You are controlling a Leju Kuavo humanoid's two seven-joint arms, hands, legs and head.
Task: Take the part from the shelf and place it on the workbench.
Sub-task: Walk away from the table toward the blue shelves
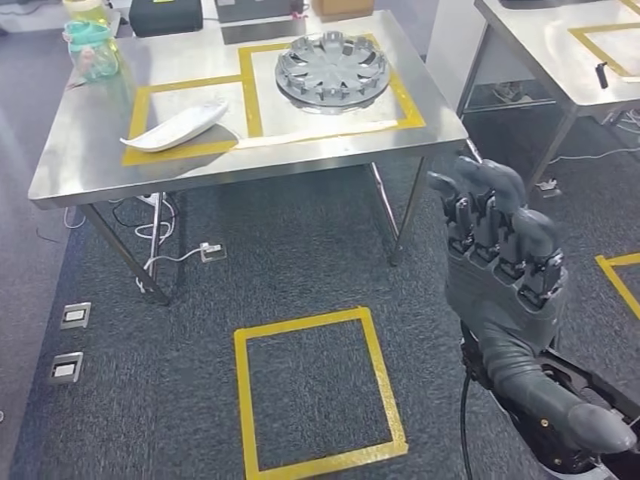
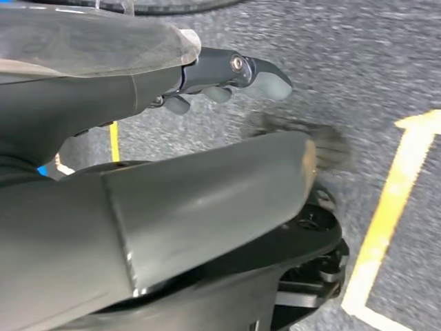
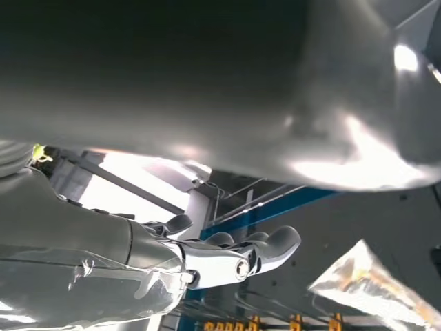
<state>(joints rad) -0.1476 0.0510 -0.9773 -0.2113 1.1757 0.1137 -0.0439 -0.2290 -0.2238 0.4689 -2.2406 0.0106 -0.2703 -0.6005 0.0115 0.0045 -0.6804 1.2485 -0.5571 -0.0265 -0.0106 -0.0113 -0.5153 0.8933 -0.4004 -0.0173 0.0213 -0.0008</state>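
On the bench ahead, I see the grey wheel-cover part already lying inside its taped square; my right hand holds nothing, fingers curled.

No lettering, label, brand name or number can be read in any of the views. The only markings are plain yellow tape outlines, among them two adjoining rectangles on the stainless-steel counter and a square of yellow tape on the dark grey carpeted floor, none bearing text. Small orange marks along the edge of the right wrist view are too blurred to make out.
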